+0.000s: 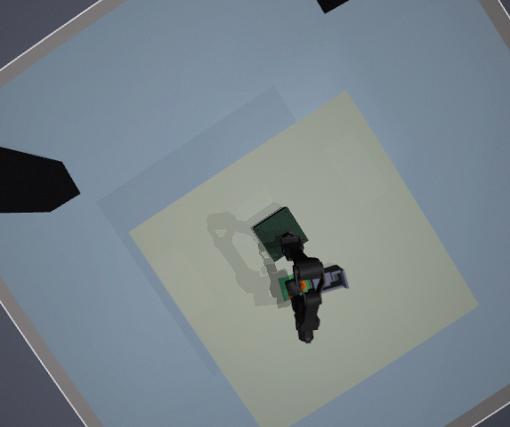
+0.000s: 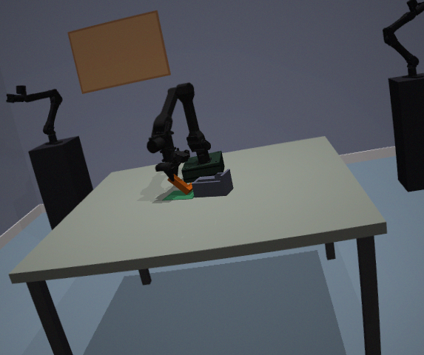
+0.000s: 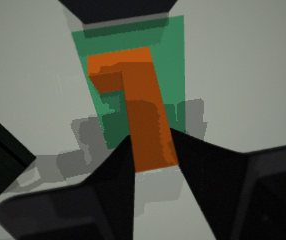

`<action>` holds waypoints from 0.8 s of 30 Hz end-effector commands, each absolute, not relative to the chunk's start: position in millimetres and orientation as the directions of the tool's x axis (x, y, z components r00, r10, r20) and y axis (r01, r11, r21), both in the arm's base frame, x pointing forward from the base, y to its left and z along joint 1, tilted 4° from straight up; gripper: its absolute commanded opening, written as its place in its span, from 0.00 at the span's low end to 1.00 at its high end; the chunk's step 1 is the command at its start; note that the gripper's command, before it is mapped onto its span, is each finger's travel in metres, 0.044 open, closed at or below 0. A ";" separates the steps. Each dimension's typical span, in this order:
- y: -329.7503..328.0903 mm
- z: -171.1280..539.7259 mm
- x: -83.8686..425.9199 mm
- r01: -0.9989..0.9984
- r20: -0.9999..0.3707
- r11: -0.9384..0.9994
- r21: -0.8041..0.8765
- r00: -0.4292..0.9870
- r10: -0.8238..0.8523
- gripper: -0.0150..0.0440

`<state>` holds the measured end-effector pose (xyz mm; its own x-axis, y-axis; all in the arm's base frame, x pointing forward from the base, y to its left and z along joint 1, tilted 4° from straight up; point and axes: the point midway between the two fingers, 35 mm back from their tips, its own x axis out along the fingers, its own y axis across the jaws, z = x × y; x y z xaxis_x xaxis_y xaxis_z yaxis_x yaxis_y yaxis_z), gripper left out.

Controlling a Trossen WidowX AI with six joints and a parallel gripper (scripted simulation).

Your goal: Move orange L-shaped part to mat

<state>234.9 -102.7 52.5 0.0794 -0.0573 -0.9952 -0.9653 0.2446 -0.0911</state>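
The orange L-shaped part (image 1: 303,286) (image 2: 180,184) (image 3: 148,110) is out of the tray and tilted, its L-shaped end lower and toward the tray. My gripper (image 2: 172,177) (image 3: 149,136) is shut on its raised plain end. The part hangs over the green mat (image 1: 284,282) (image 2: 173,197) (image 3: 175,75); I cannot tell whether its low end touches the mat or the tray. The grey tray (image 1: 339,279) (image 2: 214,188) (image 3: 123,10) stands against or very near the mat's edge, partly hidden by the arm in the top view.
The arm's base stands on a dark green box (image 1: 269,231) (image 2: 204,168) (image 3: 3,160) behind the mat and tray. All stand on the pale table (image 1: 360,206) (image 2: 280,191). Two other arms on black pedestals stand away from the table.
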 end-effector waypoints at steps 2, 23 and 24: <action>-102.0 51.8 235.3 -0.966 -0.995 0.241 -0.091 0.081 -0.051 0.25; -100.9 108.6 234.3 -0.966 -0.995 0.243 -0.091 0.081 -0.054 0.93; -99.8 121.2 232.5 -0.966 -0.995 0.242 -0.091 0.081 -0.053 0.93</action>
<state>231.9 -100.8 89.4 0.0499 -0.0445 -0.9978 -0.9683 0.2426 -0.0592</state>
